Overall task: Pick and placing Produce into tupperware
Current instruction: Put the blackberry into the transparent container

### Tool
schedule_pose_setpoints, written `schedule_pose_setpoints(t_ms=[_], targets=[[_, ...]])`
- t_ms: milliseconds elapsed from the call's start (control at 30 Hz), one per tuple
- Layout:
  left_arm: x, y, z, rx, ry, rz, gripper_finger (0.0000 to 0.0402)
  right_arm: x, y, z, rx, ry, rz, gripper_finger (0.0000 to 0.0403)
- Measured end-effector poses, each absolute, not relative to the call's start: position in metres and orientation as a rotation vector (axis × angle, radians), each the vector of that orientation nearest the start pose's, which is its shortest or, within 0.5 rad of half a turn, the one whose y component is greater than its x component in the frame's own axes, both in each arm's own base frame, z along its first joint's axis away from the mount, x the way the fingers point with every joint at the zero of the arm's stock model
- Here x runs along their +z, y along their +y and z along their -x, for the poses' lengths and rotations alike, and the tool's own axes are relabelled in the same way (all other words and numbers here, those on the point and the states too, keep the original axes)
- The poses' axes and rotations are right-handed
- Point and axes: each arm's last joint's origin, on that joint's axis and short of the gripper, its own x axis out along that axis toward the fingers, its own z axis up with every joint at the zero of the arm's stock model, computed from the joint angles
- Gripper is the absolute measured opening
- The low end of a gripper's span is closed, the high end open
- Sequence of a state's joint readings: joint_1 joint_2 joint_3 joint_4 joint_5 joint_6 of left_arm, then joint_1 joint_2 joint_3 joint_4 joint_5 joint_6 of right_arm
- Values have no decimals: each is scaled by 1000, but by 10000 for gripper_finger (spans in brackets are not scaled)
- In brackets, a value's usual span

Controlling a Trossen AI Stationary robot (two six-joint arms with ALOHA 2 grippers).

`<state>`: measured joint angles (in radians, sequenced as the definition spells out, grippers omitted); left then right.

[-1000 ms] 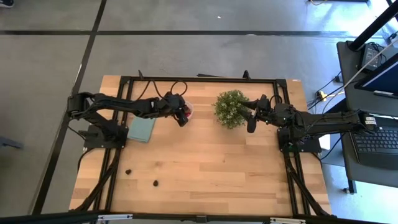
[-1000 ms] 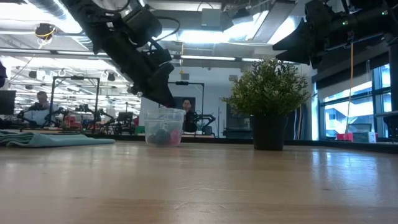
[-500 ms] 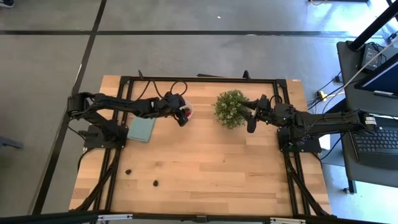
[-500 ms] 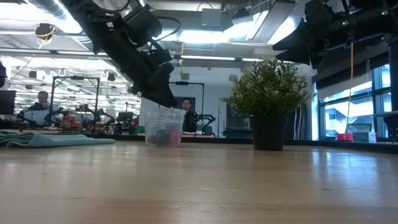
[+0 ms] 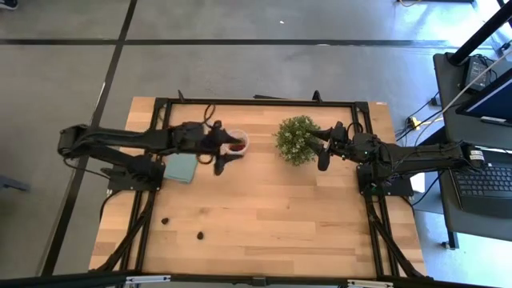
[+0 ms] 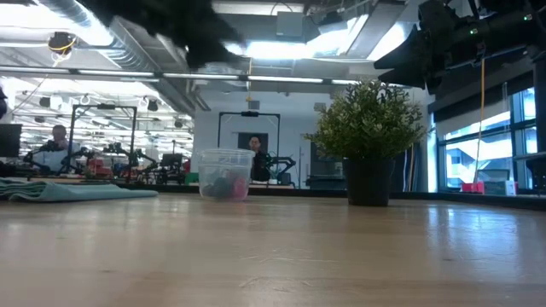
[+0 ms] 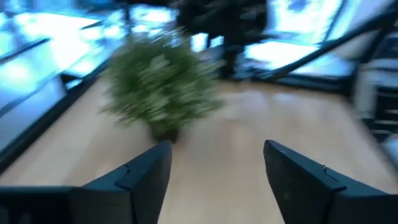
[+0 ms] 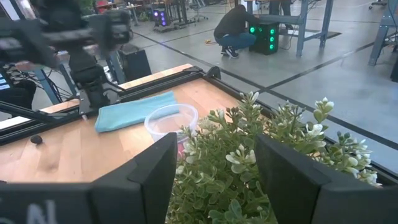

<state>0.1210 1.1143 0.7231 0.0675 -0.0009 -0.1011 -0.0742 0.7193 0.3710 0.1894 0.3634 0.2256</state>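
Note:
The tupperware point(image 5: 238, 144), a small clear cup, stands on its base on the table and shows again in the low view point(image 6: 225, 174), with red and dark produce point(image 6: 227, 185) lying in it. Two dark produce pieces point(image 5: 165, 220) point(image 5: 200, 235) lie on the table near its front left. My left gripper point(image 5: 222, 154) hangs open and empty well above the cup. My right gripper point(image 5: 323, 150) stands open beside the bushy plant point(image 5: 297, 140), whose leaves fill the space ahead of its fingers point(image 8: 217, 168).
A teal cloth point(image 5: 182, 167) lies flat left of the cup, under my left arm. The potted plant point(image 6: 371, 141) stands between the cup and my right gripper. Bare wood stretches over the table's middle and near right.
My left gripper has lifted up out of the cup's mouth, tipping from a downward slant to nearly level. The cup has stayed where it was, with the pieces in it. My right arm has kept still.

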Motion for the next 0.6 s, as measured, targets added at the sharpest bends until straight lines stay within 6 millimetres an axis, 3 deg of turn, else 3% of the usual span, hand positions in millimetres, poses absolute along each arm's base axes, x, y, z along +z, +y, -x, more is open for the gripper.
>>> schedule_pose_setpoints(t_ms=[200, 333, 600], targets=[[292, -2, -220, -104, 284, 223, 253, 235, -23, -165, -452, 108, -199, 217], [294, -22, -209, -284, 334, 281, 249, 235, -23, -165, -452, 109, -198, 217], [267, -69, -197, -402, 609, 180, 248, 235, -23, -165, -453, 109, -200, 217]])
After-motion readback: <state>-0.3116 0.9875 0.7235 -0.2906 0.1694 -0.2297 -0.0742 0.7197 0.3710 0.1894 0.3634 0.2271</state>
